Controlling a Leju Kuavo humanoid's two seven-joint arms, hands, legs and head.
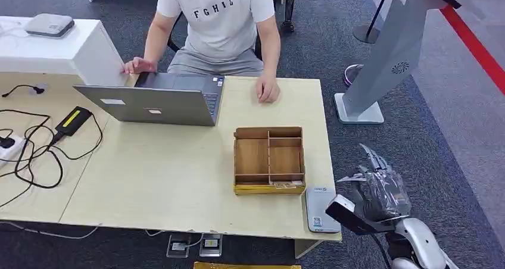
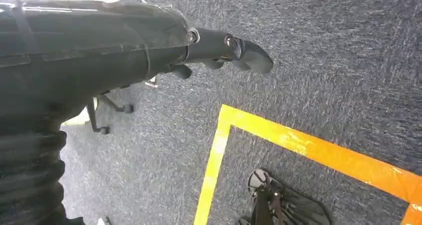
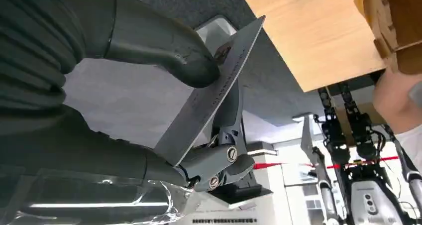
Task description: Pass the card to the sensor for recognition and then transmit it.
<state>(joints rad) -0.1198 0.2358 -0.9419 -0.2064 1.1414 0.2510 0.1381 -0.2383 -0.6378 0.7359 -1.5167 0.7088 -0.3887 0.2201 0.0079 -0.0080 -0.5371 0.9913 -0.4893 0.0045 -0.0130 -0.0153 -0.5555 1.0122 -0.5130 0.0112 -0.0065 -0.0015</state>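
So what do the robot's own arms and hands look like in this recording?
The right hand has dark grey fingers with silver screw joints under a clear plastic wrap, on a silver-white forearm. The left hand is glossy dark grey, with a black ribbed cover at the wrist.

Readable text: "FGHIL" in dark letters across the chest of the person's white T-shirt, far side of the tabletop. The card reader at the near right corner has a small printed label and a QR-like mark, too small to read. The card in the right wrist view carries a line of print, blurred. Dark sign lettering in that view's background, illegible.
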